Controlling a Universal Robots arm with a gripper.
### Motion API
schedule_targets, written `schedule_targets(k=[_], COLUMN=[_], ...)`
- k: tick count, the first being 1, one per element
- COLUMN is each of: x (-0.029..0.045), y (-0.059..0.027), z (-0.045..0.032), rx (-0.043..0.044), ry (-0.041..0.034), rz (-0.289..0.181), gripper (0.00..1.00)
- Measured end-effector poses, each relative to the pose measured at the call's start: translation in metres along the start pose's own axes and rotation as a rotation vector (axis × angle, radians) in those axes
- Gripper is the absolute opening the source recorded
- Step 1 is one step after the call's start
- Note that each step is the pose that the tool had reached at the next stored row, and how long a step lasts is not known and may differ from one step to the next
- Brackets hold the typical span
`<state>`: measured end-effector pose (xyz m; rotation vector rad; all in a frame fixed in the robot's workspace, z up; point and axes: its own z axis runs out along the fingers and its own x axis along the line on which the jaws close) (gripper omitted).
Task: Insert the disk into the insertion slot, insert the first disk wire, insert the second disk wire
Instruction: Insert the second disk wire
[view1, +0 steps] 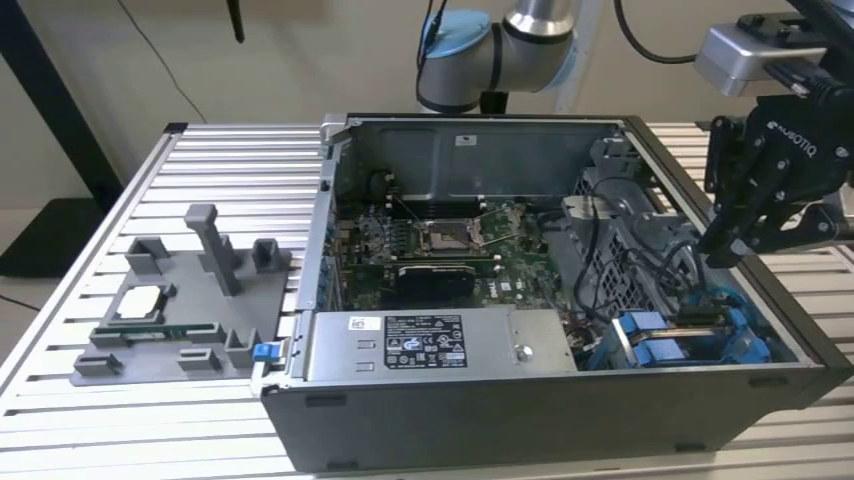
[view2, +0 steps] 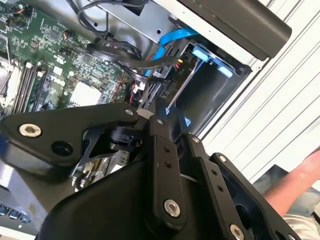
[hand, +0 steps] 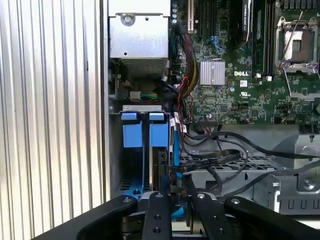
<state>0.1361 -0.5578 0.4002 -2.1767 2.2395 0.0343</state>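
A black case (view1: 534, 420) sits open on a metal table (view1: 200, 150). The gripper (view1: 731, 250) hangs right over the slot (view1: 694, 335), fingers open and empty.

The computer case (view1: 534, 420) is black outside with a grey metal interior, holding a green motherboard (view1: 441, 235) and a silver-grey power-supply box (view1: 441, 345) with a black-and-white label. The insertion slot (view1: 694, 345) is grey metal with bright blue plastic rails, crossed by black cables (hand: 225, 157) and a blue wire (view2: 167, 42). The gripper (view1: 727, 255) is matte black with silver screws, the slatted table (view1: 227, 170) is pale silver, and the tray (view1: 180, 310) on it is plain grey.
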Motion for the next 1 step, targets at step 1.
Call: schedule_targets(k=[1], x=[0.0], y=[0.0], z=[0.0], rx=[-0.0001], ry=[-0.0007], rz=[0.0], gripper=[1.0])
